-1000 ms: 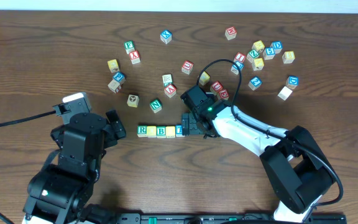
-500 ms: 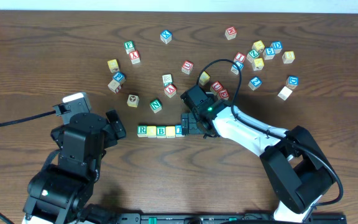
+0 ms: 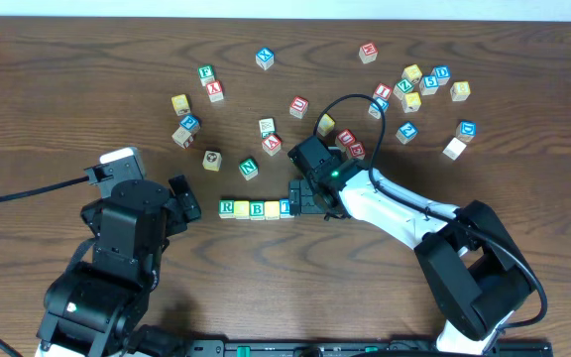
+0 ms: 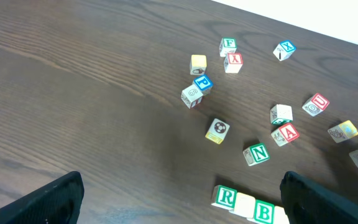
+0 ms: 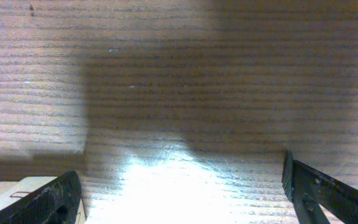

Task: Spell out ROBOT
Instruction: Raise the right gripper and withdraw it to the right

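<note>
Left claw point(image 3: 186, 198): fingers apart, holding nothing, above the surface point(image 3: 57, 89). The row starts near its right side and runs in one line between the two claws: R cube point(image 3: 227, 207), first yellow cube point(image 3: 241, 208), B cube point(image 3: 257, 209), second yellow cube point(image 3: 272, 209), T cube point(image 3: 285, 207). Right claw point(image 3: 301, 198): fingers apart, gripping nothing, just beside the T cube's right; contact cannot be determined.

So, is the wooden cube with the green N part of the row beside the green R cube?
No, the green N wooden cube lies apart from the row starting with the green R cube.
</note>
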Robot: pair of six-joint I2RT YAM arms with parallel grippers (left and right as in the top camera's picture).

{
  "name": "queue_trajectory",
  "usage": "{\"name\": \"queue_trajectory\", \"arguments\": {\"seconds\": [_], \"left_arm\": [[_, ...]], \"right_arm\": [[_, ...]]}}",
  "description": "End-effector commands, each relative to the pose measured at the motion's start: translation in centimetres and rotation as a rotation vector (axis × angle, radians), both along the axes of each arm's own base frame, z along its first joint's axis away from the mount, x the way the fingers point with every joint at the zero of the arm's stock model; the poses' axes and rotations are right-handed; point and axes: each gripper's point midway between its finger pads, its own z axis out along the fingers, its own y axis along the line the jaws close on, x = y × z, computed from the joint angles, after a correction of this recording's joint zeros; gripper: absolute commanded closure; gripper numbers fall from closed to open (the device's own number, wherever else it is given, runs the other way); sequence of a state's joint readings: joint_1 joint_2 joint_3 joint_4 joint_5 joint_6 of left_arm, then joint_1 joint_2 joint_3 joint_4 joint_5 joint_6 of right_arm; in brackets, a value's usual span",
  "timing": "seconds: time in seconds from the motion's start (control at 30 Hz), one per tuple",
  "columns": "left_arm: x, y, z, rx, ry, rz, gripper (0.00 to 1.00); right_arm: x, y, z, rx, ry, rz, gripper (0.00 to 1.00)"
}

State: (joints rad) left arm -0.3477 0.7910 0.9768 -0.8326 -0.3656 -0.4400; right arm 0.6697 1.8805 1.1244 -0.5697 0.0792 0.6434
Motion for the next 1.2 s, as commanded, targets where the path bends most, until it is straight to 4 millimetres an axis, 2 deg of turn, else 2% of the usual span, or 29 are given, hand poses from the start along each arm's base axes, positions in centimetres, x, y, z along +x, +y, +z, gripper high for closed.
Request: {"name": "queue_trajectory", "arguments": {"seconds": [0.0, 0.37, 0.53, 0.73, 0.97, 1.07, 1.17], "left_arm": [[0.1, 0.3, 1.0, 0.012, -0.022, 0.007, 0.01], [0.1, 0.3, 1.0, 0.012, -0.022, 0.007, 0.01], [0.1, 0.3, 1.0, 0.011, -0.022, 0.007, 0.01], [0.1, 0.3, 1.0, 0.012, -0.022, 0.007, 0.01], [0.1, 0.3, 1.0, 0.012, -0.021, 0.007, 0.01], [0.1, 0.3, 1.0, 0.011, -0.022, 0.007, 0.01], [0.1, 0.3, 1.0, 0.012, -0.022, 0.007, 0.01]], "right_arm": [[-0.9, 0.7, -0.7, 0.021, 0.035, 0.000, 0.01], [-0.9, 0.6, -0.7, 0.018, 0.036, -0.002, 0.01], [-0.8, -0.4, -0.8, -0.031, 0.028, -0.011, 0.01], [-0.9, -3.0, -0.9, -0.143, 0.025, -0.042, 0.01], [-1.0, -7.2, -0.3, -0.221, 0.076, -0.119, 0.01], [-0.8, -9.1, 1.2, -0.225, 0.081, -0.144, 0.01], [-0.5, -10.5, 3.7, -0.205, 0.049, -0.158, 0.01]]}}
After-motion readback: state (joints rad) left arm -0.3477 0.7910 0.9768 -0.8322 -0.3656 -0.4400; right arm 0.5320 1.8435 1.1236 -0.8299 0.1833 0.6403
